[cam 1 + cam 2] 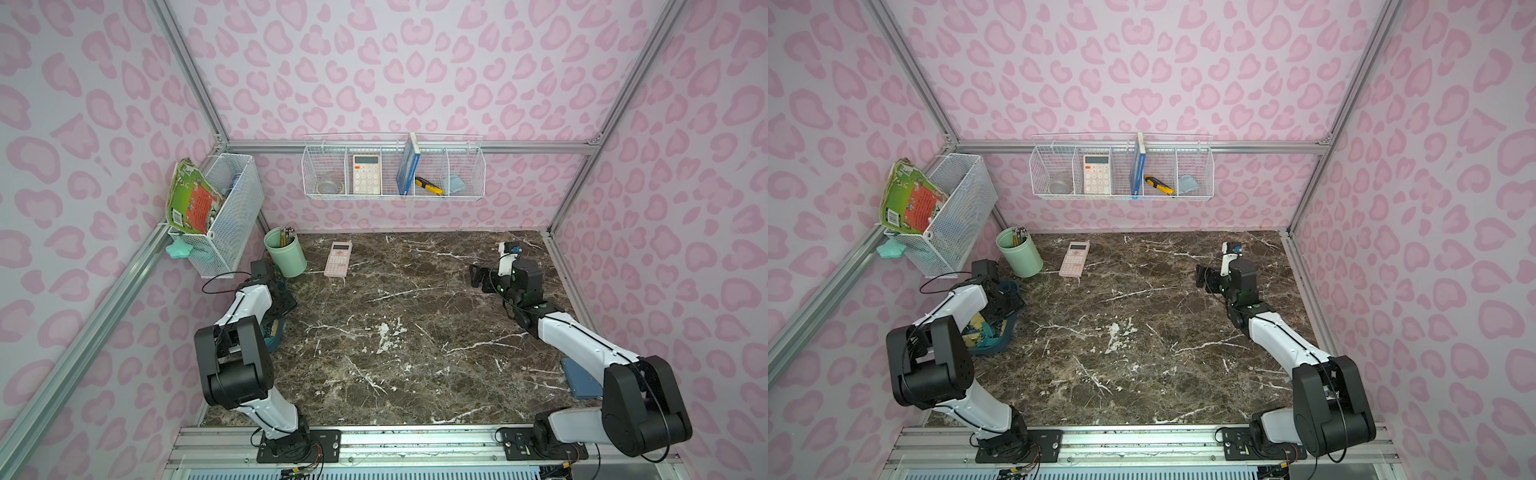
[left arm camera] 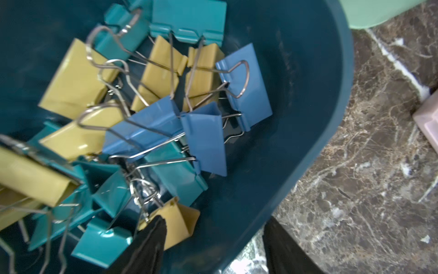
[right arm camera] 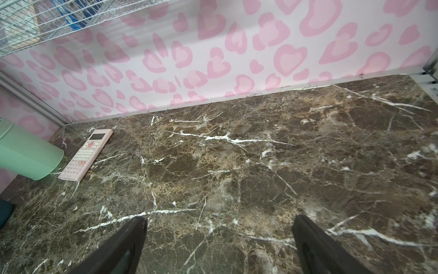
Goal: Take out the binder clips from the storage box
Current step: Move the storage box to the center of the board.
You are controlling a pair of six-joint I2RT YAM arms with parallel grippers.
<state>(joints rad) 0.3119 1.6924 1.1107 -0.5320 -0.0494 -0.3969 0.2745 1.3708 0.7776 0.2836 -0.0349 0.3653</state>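
Observation:
The dark teal storage box (image 2: 296, 118) sits on the marble at the left, mostly hidden under my left arm in both top views (image 1: 277, 332) (image 1: 1003, 343). Several yellow, teal and blue binder clips (image 2: 154, 118) lie tangled inside it, and a few show in a top view (image 1: 980, 328). My left gripper (image 2: 215, 221) stands open astride the box's wall. One finger is inside against a yellow clip (image 2: 182, 220), the other outside over the table. My right gripper (image 3: 219, 220) hovers open and empty over bare marble at the back right (image 1: 478, 276).
A green pencil cup (image 1: 286, 253) and a pink calculator (image 1: 338, 258) stand just behind the box. A flat blue-grey case (image 1: 579, 380) lies under my right arm. White wire baskets hang on the back wall (image 1: 392, 170) and the left wall (image 1: 226, 216).

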